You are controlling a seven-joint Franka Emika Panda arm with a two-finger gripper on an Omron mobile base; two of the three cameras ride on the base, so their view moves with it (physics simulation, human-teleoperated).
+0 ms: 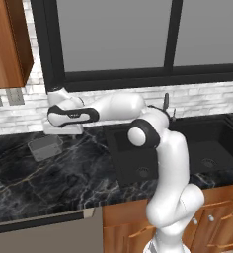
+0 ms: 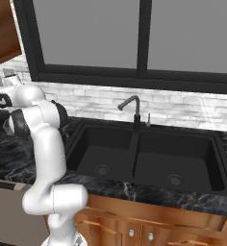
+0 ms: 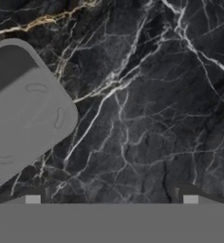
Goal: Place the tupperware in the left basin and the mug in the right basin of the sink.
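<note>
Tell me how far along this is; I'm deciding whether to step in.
Nothing is done: both basins of the sink look empty. In hand: the gripper, jaws open, hangs beside the tupperware on the counter. Left: grasp it, place it, then the mug.

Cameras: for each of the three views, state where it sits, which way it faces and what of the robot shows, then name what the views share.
Left base view: behind the arm, to its left, facing the sink; the arm reaches left over the tupperware.
Right base view: behind, to the right, facing the left basin and right basin; arm at left.
Hand view: looks down at the counter; fingertips at the bottom.
Shared: sink in both base views; tupperware in left base and hand views.
</note>
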